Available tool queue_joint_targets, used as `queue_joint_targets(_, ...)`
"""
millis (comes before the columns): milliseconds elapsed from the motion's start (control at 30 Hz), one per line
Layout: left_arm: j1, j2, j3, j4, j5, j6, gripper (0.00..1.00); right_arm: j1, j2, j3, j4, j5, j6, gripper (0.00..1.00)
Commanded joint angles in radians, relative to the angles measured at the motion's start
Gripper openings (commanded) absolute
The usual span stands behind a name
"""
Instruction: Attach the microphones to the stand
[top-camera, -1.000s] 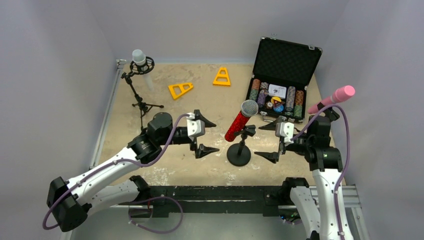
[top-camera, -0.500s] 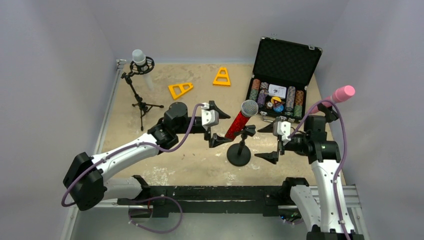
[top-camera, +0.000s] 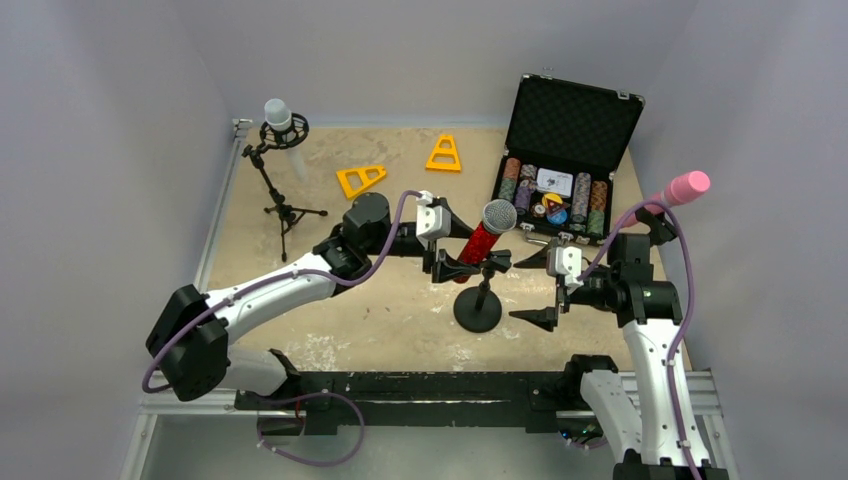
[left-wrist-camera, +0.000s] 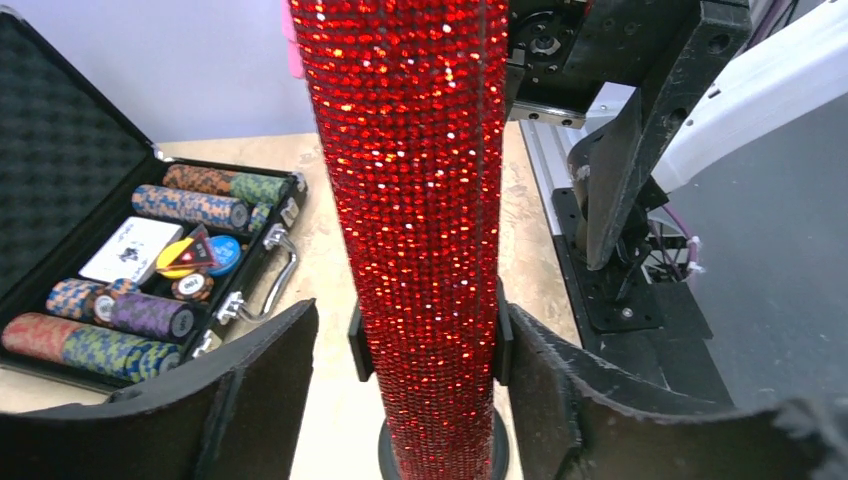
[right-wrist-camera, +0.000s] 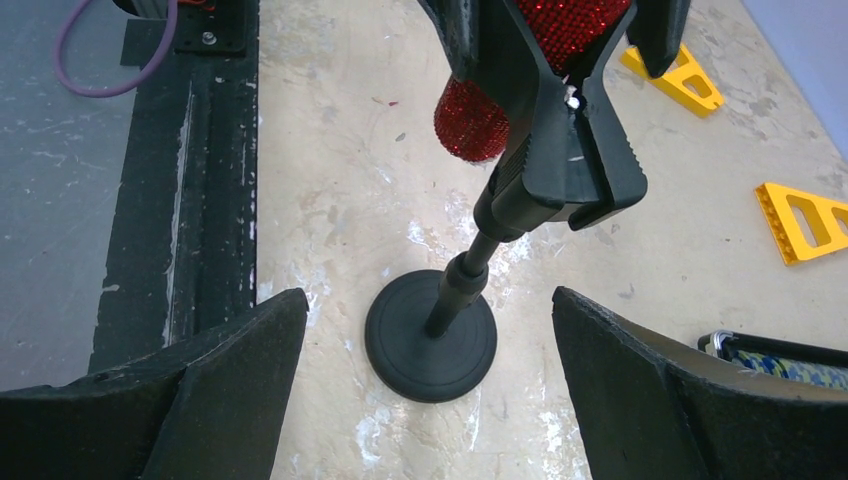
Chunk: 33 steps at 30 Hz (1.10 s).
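My left fingers stood apart on either side of the glittery red microphone, one to each flank of its body at the height of the black clip, gripping nothing. I saw a clear gap on one side and could not tell whether the other finger was brushing the clip. My right fingers were spread wide and empty, low on the right of the round-base stand and aimed at its pole, touching neither.

The red microphone sat tilted in that stand's clip, mesh head up and its butt end poking out below. The pink microphone was raised well to the right of the round-base stand, and the white microphone stood in a ring mount on a tripod far to the back left of it. An open case of chips lay behind and right of the stand, and two yellow triangles behind and left, all on the sandy surface.

I judged this to be the last microphone, already seated in the clip. Next I would need to pinch the red body squarely, without sliding on the glitter. The light base could tip, so the right fingers might have to steady the pole.
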Motion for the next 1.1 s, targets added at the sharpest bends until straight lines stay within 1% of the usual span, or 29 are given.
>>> queue_joint_targets(0, -0.006, 0.015, 0.055, 0.058, 0.057, -0.063, 0.63, -0.005, -0.003, 0.036, -0.013, -0.034, -0.019, 0.95)
queue_joint_targets(67, -0.006, 0.009, 0.061, 0.053, 0.063, -0.073, 0.40, -0.005, -0.001, 0.036, -0.013, -0.033, -0.019, 0.95)
queue_joint_targets(133, -0.005, -0.006, 0.061, 0.044, 0.056, -0.067, 0.22, -0.005, -0.001, 0.036, -0.015, -0.034, -0.019, 0.95)
queue_joint_targets(167, -0.004, -0.018, 0.059, 0.033, 0.045, -0.058, 0.16, -0.005, -0.001, 0.036, -0.015, -0.034, -0.019, 0.95)
queue_joint_targets(200, -0.002, -0.034, 0.055, 0.018, 0.027, -0.045, 0.13, -0.005, -0.001, 0.036, -0.015, -0.034, -0.019, 0.95)
queue_joint_targets(333, 0.047, -0.117, 0.033, -0.063, -0.082, 0.033, 0.08, -0.005, -0.001, 0.037, -0.017, -0.034, -0.020, 0.95)
queue_joint_targets(433, 0.134, -0.186, 0.019, -0.115, -0.150, 0.059, 0.08, -0.006, -0.003, 0.037, -0.019, -0.035, -0.022, 0.95)
queue_joint_targets(567, 0.247, -0.242, 0.008, -0.208, -0.267, 0.154, 0.07, -0.005, -0.002, 0.037, -0.022, -0.037, -0.025, 0.95)
queue_joint_targets(667, 0.357, -0.241, -0.008, -0.191, -0.315, 0.154, 0.07, -0.005, -0.002, 0.038, -0.025, -0.037, -0.026, 0.95)
queue_joint_targets(767, 0.432, -0.233, -0.036, -0.138, -0.365, 0.149, 0.07, -0.005, -0.001, 0.037, -0.025, -0.038, -0.027, 0.95)
queue_joint_targets(933, 0.500, -0.221, -0.046, -0.116, -0.424, 0.145, 0.07, -0.005, 0.002, 0.037, -0.028, -0.044, -0.028, 0.95)
queue_joint_targets(1067, 0.527, -0.221, -0.068, -0.120, -0.456, 0.117, 0.09, -0.005, 0.001, 0.037, -0.030, -0.045, -0.028, 0.95)
